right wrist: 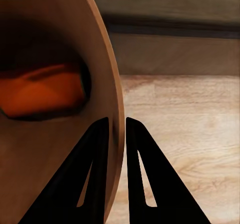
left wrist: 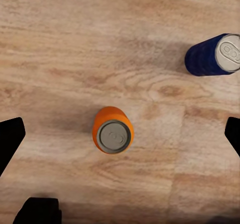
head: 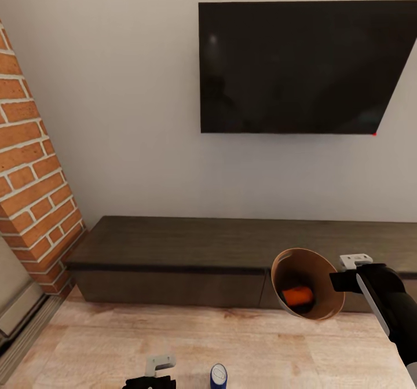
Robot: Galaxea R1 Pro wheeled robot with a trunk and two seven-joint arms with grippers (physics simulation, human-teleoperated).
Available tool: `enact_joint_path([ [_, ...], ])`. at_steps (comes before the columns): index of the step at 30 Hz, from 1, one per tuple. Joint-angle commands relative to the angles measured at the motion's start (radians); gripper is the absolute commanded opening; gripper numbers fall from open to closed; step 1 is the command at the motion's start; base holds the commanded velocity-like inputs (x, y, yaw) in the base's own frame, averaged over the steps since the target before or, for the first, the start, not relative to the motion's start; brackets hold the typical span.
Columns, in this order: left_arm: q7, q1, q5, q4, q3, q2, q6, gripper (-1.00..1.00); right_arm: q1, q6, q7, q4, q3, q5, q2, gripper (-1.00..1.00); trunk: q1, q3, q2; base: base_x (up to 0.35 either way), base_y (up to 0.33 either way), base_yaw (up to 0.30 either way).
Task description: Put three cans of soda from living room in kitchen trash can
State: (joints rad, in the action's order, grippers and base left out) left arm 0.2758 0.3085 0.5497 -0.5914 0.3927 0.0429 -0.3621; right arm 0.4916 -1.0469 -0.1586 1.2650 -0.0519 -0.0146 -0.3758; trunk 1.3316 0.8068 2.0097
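While the right gripper [right wrist: 116,129] pinches the bin's [head: 333,303] rim, the left gripper [left wrist: 120,134] hangs spread.

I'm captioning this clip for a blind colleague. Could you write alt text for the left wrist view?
Seen from above, an orange soda can stands upright on the light wood floor, centred between the open left gripper's dark fingertips. A blue soda can stands apart from it on the same floor, also showing its grey top.

Open left gripper [left wrist: 120,134] over upright orange can [left wrist: 113,131]; bare floor [left wrist: 60,49] all round, blue can [left wrist: 212,55] at 2 o'clock.
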Motion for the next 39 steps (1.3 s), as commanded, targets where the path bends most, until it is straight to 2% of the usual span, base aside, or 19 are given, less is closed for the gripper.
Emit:
enact_joint_path([
  [1, 0.0, 0.0, 0.0, 0.0, 0.0, 0.0, 0.0, 1.0, 0.001, 0.0, -0.004, 0.0, 0.0, 0.007, 0.0, -1.0, 0.004, 0.003, 0.007, 0.0, 0.0, 0.0],
  [17, -0.001, 0.0, 0.001, 0.012, -0.001, 0.0, 0.0, 1.0, 0.001, 0.0, -0.004, 0.0, 0.0, 0.007, 0.0, -1.0, 0.065, 0.053, 0.119, 0.0, 0.0, 0.0],
  [36, -0.001, 0.0, 0.004, 0.033, -0.001, 0.002, 0.0, 1.0, 0.001, 0.0, -0.004, 0.0, 0.0, 0.007, 0.001, -1.0, 0.065, 0.053, 0.119, 0.0, 0.0, 0.0],
  [39, -0.001, 0.0, 0.004, 0.033, -0.001, 0.002, 0.0, 1.0, 0.001, 0.0, -0.004, 0.0, 0.0, 0.007, 0.001, -1.0, 0.077, 0.063, 0.14, 0.0, 0.0, 0.0],
])
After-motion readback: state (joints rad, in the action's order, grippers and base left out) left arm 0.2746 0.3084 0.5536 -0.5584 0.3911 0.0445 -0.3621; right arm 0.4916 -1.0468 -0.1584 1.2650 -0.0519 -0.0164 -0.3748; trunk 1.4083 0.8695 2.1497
